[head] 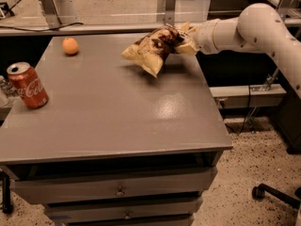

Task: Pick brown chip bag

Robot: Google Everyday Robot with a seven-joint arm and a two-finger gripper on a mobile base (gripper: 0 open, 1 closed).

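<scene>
Hanging from gripper (184, 40), brown chip bag (153, 48)
</scene>
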